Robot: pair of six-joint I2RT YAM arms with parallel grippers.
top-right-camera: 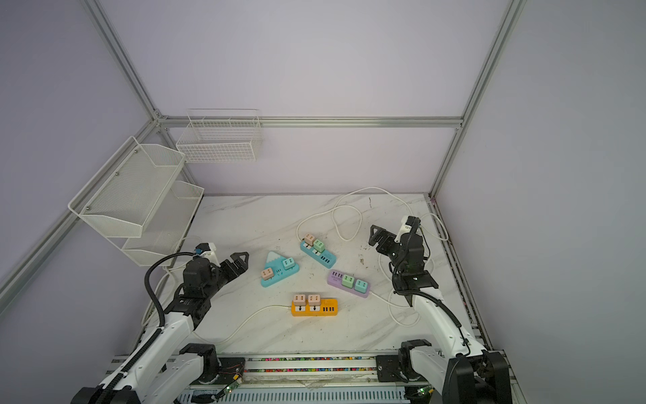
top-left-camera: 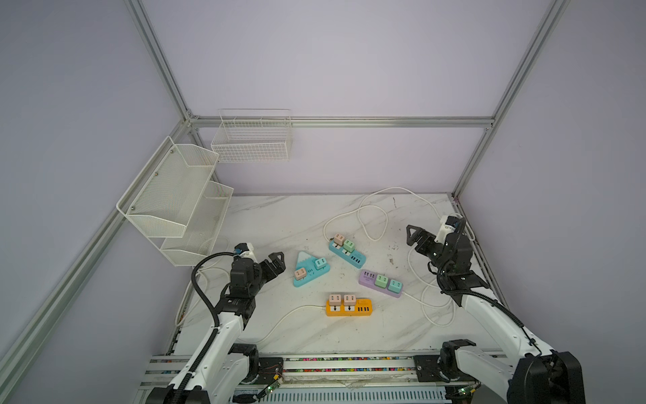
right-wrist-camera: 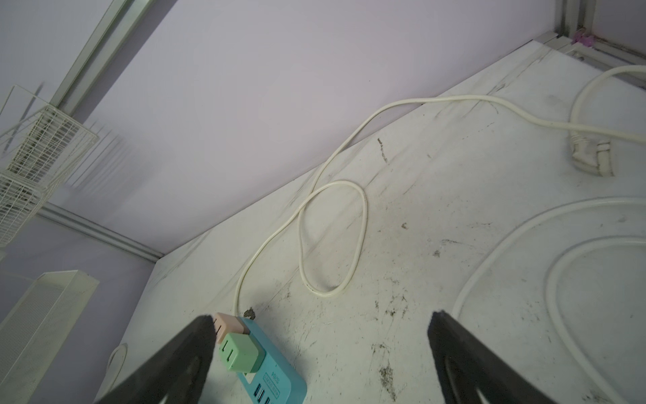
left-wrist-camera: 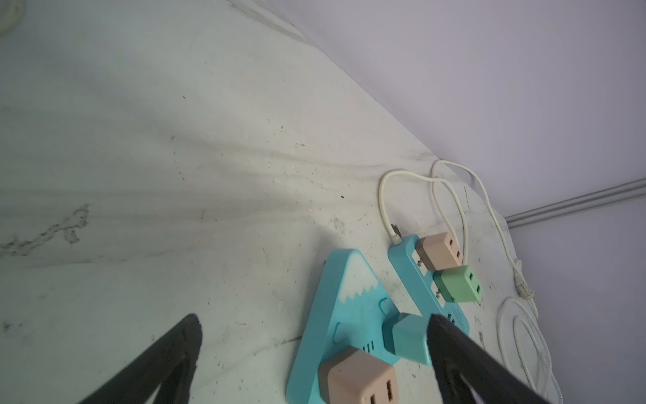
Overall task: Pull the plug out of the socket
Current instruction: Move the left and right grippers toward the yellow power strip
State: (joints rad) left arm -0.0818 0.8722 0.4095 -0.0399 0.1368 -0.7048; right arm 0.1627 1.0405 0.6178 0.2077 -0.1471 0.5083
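Pink plug (top-left-camera: 300,273) and teal plug (top-left-camera: 320,263) sit seated in the triangular blue socket (top-left-camera: 303,259), behind-left of the orange strip (top-left-camera: 365,303); left gripper (top-left-camera: 279,263) hovers farther left of that strip, jaws wide, empty; right gripper (top-left-camera: 409,235) hovers behind-right of it, likewise wide, empty.

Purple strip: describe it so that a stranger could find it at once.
Start at the marble table. Right of its middle lies the purple strip. It alone is purple, and it holds a green plug beside a teal plug.

Teal plug (left-wrist-camera: 407,337) half behind left pincer finger (left-wrist-camera: 454,346); pink plug (left-wrist-camera: 360,379) cropped at the edge.
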